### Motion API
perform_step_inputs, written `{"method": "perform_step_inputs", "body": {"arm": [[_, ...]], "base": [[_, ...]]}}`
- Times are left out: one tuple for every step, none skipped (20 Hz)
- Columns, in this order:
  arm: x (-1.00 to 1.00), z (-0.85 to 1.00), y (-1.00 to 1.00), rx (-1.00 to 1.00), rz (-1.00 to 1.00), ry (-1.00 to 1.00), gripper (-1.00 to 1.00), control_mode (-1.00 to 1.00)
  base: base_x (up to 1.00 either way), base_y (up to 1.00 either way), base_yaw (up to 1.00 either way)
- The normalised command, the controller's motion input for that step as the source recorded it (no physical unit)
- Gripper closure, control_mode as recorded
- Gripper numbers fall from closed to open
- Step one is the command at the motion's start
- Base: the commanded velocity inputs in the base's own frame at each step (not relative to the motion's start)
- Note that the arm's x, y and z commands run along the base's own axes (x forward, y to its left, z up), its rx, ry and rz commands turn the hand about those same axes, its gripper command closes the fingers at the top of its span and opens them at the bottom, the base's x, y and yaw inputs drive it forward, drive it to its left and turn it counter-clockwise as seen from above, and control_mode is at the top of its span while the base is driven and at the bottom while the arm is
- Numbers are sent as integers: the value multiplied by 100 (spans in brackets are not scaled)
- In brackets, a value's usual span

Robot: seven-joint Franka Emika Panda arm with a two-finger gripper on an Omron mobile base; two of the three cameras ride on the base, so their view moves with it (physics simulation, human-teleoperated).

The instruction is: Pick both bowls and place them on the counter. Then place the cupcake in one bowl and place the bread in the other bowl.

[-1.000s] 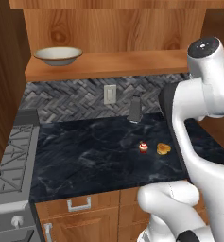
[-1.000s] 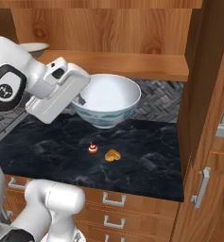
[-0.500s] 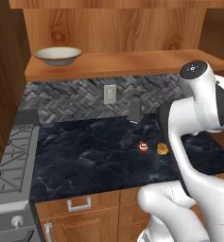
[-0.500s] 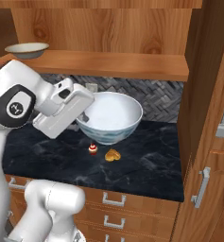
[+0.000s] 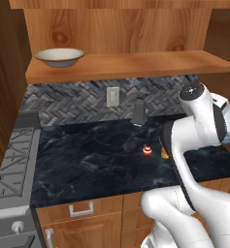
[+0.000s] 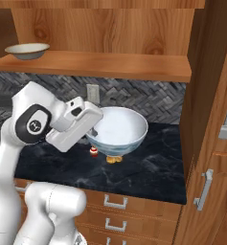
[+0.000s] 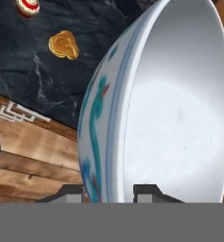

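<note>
Carrying the white bowl (image 6: 118, 130) above the counter (image 6: 153, 170), our gripper (image 7: 107, 191) pinched its rim, one finger inside, one outside. It hung over the bread (image 6: 114, 159) and cupcake (image 6: 93, 152), not yet set down. We judged nothing finished: the cream bowl (image 5: 60, 56) sat on the shelf (image 5: 136, 65), both treats bare on the marble.
</note>
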Motion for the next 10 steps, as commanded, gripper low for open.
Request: {"method": "perform_step_inputs", "body": {"arm": [[38, -41, -17, 0, 0, 3, 100, -100], [36, -39, -11, 0, -1, 3, 100, -100], [39, -37, -12, 0, -1, 3, 100, -100], [43, -35, -11, 0, 0, 4, 100, -100], [44, -36, -20, 0, 0, 3, 100, -100], [54, -40, -31, 0, 0, 3, 100, -100], [58, -37, -25, 0, -1, 3, 100, -100], [59, -39, -22, 0, -1, 3, 100, -100], [60, -38, -24, 0, -1, 3, 100, -100], [59, -39, -29, 0, -1, 2, 100, -100]], "base": [[0, 0, 0], [0, 0, 0], [0, 0, 0], [0, 0, 0], [0, 0, 0], [0, 0, 0], [0, 0, 0], [0, 0, 0], [0, 0, 0], [0, 0, 0]]}}
